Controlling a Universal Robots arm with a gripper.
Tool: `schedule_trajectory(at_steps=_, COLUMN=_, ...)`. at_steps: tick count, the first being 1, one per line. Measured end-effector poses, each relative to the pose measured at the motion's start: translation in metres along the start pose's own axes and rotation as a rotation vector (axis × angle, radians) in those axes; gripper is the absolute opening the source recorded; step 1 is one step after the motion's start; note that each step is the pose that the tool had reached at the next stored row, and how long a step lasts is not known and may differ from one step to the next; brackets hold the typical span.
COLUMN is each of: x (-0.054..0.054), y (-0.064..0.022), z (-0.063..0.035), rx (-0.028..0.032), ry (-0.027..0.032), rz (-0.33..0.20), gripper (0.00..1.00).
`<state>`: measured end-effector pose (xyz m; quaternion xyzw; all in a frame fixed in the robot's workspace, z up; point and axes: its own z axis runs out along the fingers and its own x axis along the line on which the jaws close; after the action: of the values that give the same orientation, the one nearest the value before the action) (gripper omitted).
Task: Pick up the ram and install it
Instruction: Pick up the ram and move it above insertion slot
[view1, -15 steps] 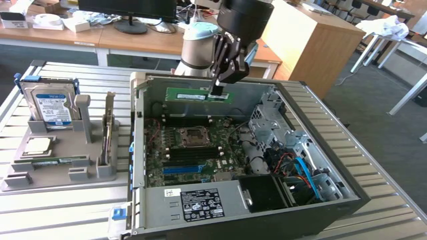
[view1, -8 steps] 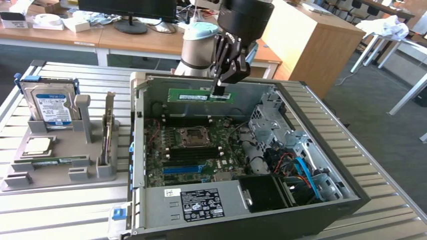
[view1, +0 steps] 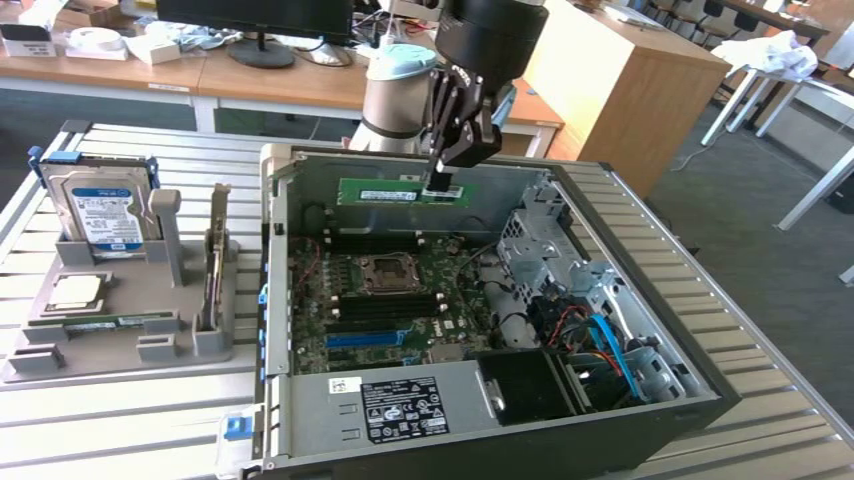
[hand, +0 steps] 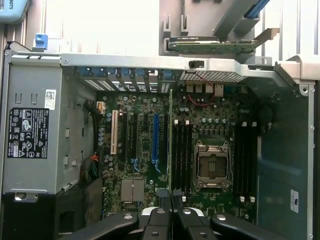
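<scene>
Grips the ram (view1: 387, 190) in the gripper (view1: 443, 184), jaws closed on the stick's upper edge near its end toward the exterior view's right. Holds it level and on edge, label side facing the exterior camera, hanging over the open computer case (view1: 694, 330) and touching nothing else.

Shows the ram (hand: 171, 145) edge-on in the wrist view, as a thin line running out from the gripper (hand: 172, 222). Runs parallel to the black memory slots (hand: 184, 155) and just beside them, between those slots and the blue expansion slot (hand: 155, 142). Cannot tell how high above the motherboard (view1: 350, 300) the lower edge sits.

Open from above over the CPU socket (view1: 390, 272) and the slots on either side of it. Bounded by the power supply (view1: 400, 405) along the near edge, by the drive cage (view1: 547, 235) toward the exterior view's right, and by the case wall behind the ram.

Well apart, toward the exterior view's left on the slatted table (view1: 134, 440): a grey holder (view1: 94, 365) with a hard drive (view1: 107, 210) standing upright and a processor chip (view1: 76, 292) lying flat.
</scene>
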<state>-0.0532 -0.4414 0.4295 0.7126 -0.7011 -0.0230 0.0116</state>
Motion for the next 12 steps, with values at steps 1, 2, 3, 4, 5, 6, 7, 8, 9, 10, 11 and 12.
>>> schedule_trajectory(at_steps=1, x=0.000, y=-0.0011, z=-0.0001, rx=0.0000, ry=0.0000, rz=0.000, gripper=0.11)
schedule_trajectory(at_steps=2, x=0.000, y=-0.0024, z=-0.0002, rx=0.0000, ry=0.0001, rz=0.000, gripper=0.11)
schedule_trajectory(at_steps=3, x=0.000, y=-0.0037, z=-0.0002, rx=0.0000, ry=0.0000, rz=0.000, gripper=0.11)
schedule_trajectory(at_steps=4, x=0.000, y=-0.0050, z=-0.0002, rx=0.0000, ry=0.0000, rz=0.000, gripper=0.11)
schedule_trajectory(at_steps=5, x=0.000, y=-0.0063, z=-0.0003, rx=0.0000, ry=0.0001, rz=0.000, gripper=0.11)
schedule_trajectory(at_steps=6, x=0.000, y=-0.0078, z=-0.0004, rx=0.0000, ry=0.0000, rz=0.000, gripper=0.11)
schedule_trajectory(at_steps=7, x=0.000, y=-0.0092, z=-0.0004, rx=0.0000, ry=0.0000, rz=0.000, gripper=0.11)
schedule_trajectory(at_steps=8, x=0.000, y=-0.0107, z=-0.0005, rx=0.0000, ry=0.0000, rz=0.000, gripper=0.11)
schedule_trajectory(at_steps=9, x=0.000, y=-0.0120, z=-0.0006, rx=0.0000, ry=0.0000, rz=0.000, gripper=0.11)
schedule_trajectory(at_steps=10, x=0.000, y=-0.0133, z=-0.0007, rx=0.0000, ry=0.0000, rz=0.000, gripper=0.11)
schedule_trajectory(at_steps=11, x=0.000, y=-0.0139, z=-0.0007, rx=0.0000, ry=0.0000, rz=0.000, gripper=0.11)
schedule_trajectory(at_steps=12, x=0.000, y=-0.0139, z=-0.0007, rx=0.0000, ry=0.0000, rz=0.000, gripper=0.11)
